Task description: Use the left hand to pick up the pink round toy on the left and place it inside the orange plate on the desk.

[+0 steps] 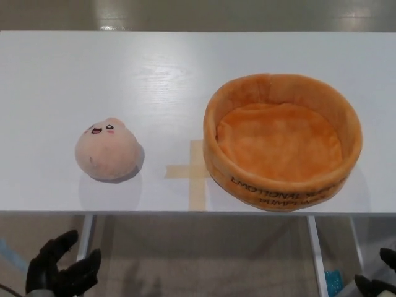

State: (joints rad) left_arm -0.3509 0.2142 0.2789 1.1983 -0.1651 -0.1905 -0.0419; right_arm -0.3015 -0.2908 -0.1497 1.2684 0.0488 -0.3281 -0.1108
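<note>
The pink round plush toy (107, 153), with a small smiling face, sits on the left part of the white desk (124, 74). The orange plush plate (283, 141), a round soft bowl with black lettering on its front wall, stands on the right part and holds nothing. My left hand (62, 269) is low at the bottom left, below the desk's front edge and well short of the toy, its fingers apart and holding nothing. Only black fingertips of my right hand (378, 281) show at the bottom right corner.
A cross of tan tape (193, 172) is stuck to the desk between the toy and the plate. White desk legs (314, 247) drop below the front edge, over a beige floor.
</note>
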